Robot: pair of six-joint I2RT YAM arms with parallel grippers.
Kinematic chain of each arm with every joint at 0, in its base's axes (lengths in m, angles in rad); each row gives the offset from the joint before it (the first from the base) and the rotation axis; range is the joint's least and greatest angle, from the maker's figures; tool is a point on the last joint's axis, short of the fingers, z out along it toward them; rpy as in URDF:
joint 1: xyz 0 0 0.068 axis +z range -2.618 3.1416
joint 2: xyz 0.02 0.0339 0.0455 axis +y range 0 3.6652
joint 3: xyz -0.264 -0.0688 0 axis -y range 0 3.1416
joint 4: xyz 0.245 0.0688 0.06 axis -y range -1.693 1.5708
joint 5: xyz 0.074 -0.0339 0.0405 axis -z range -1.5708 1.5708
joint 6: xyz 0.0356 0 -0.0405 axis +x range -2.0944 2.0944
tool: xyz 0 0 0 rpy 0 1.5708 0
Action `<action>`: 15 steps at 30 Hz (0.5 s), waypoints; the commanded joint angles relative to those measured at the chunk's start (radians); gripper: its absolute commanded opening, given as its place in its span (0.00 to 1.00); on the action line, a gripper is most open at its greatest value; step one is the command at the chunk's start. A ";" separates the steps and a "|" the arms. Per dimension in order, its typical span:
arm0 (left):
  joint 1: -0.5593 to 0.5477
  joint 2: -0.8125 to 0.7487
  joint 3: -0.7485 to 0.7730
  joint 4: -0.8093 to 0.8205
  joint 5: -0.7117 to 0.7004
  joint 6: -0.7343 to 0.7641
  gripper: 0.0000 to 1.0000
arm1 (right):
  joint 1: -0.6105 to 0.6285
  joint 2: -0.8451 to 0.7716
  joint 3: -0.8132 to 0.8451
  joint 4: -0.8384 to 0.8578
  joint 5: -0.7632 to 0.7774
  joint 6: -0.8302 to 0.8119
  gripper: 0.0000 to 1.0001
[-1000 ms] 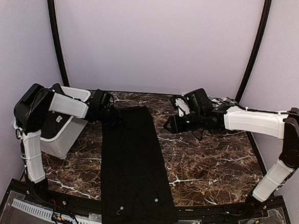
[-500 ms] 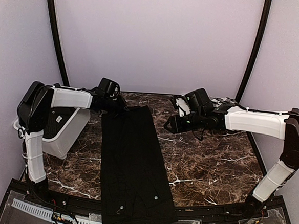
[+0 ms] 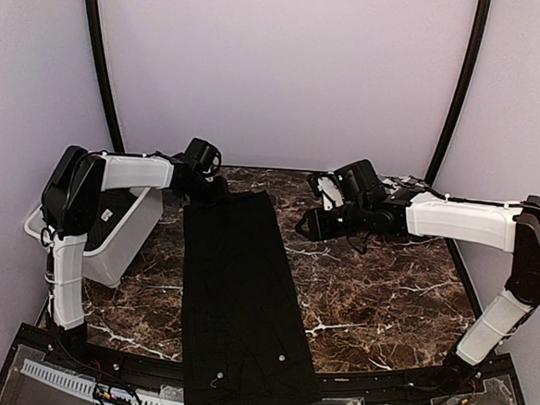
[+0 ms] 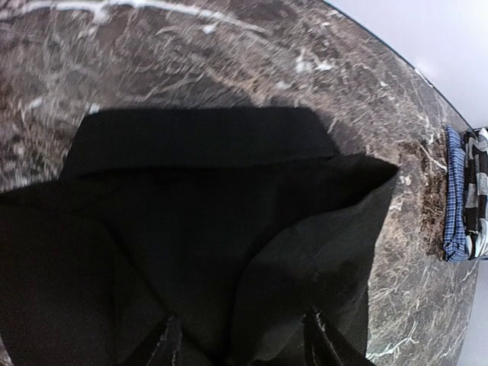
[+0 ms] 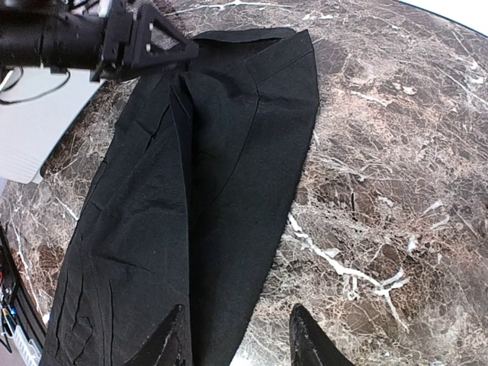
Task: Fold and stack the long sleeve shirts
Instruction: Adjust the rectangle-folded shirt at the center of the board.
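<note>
black shirt: flat on tabletop, long axis far-to-near
left jaws: parted at its far left corner, we see no grip
right jaws: parted, empty, just right of the far end
nearer: left

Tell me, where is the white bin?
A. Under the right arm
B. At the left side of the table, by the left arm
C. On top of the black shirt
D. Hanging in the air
B: the white bin stands on the table at its left side, right beside the left arm and apart from the black shirt.
</note>
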 commanded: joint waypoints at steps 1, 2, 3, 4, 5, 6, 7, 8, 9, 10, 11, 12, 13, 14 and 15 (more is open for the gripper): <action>0.002 -0.008 0.114 -0.025 -0.016 0.157 0.54 | -0.005 -0.005 -0.005 0.026 -0.003 0.011 0.43; 0.003 0.008 0.152 -0.040 -0.013 0.176 0.54 | -0.005 -0.006 -0.006 0.027 -0.001 0.011 0.43; 0.003 0.018 0.168 -0.049 -0.008 0.212 0.54 | -0.005 -0.008 -0.008 0.026 0.001 0.012 0.43; 0.005 0.042 0.202 -0.061 0.017 0.231 0.54 | -0.005 -0.008 -0.009 0.025 0.003 0.012 0.43; 0.006 0.056 0.220 -0.064 0.041 0.269 0.53 | -0.006 -0.010 -0.010 0.024 0.003 0.012 0.43; 0.011 0.091 0.263 -0.081 0.092 0.287 0.51 | -0.005 -0.012 -0.010 0.023 0.003 0.012 0.43; 0.012 0.110 0.289 -0.094 0.117 0.323 0.50 | -0.005 -0.012 -0.010 0.023 0.003 0.012 0.43; 0.013 0.151 0.344 -0.122 0.164 0.342 0.48 | -0.005 -0.013 -0.009 0.021 0.005 0.012 0.43; 0.013 0.169 0.368 -0.134 0.180 0.381 0.48 | -0.005 -0.014 -0.009 0.020 0.006 0.012 0.43; 0.013 0.203 0.408 -0.156 0.201 0.409 0.47 | -0.005 -0.018 -0.010 0.019 0.008 0.012 0.43; 0.013 0.218 0.425 -0.173 0.208 0.423 0.47 | -0.006 -0.019 -0.011 0.017 0.008 0.012 0.43; 0.013 0.243 0.459 -0.180 0.212 0.447 0.47 | -0.005 -0.021 -0.011 0.016 0.011 0.012 0.43; 0.013 0.254 0.472 -0.196 0.214 0.456 0.47 | -0.005 -0.022 -0.011 0.013 0.013 0.012 0.43; 0.013 0.276 0.499 -0.204 0.219 0.474 0.47 | -0.005 -0.025 -0.013 0.010 0.016 0.012 0.43; 0.013 0.285 0.512 -0.218 0.221 0.484 0.47 | -0.005 -0.028 -0.016 0.009 0.019 0.012 0.43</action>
